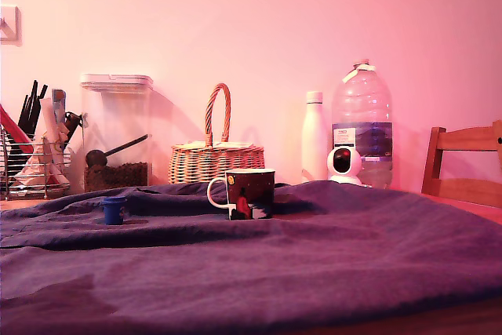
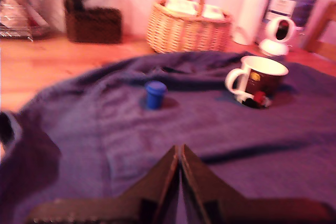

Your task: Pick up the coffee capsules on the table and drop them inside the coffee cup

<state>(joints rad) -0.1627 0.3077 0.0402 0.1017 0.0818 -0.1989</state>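
A small dark-blue coffee capsule (image 1: 114,210) (image 2: 155,94) stands upright on the table's wrinkled blue-purple cloth (image 1: 314,256) (image 2: 105,129), toward the exterior view's left. The dark coffee cup (image 1: 249,193) (image 2: 260,81) with a white handle and red figure stands upright further to the exterior view's right, apart from the capsule. My gripper (image 2: 179,150) shows only in the wrist view; its two dark fingers meet at the tips, shut and empty, hovering over the cloth well short of the capsule. The arm is out of the exterior view.
Along the back wall stand a wire rack with utensils (image 1: 31,154), a clear canister with a scoop (image 1: 116,135), a wicker basket (image 1: 216,158) (image 2: 188,24), a white bottle (image 1: 314,137), a small white camera (image 1: 343,164), and a large water jug (image 1: 362,119). A wooden chair (image 1: 467,164) is at the exterior view's right.
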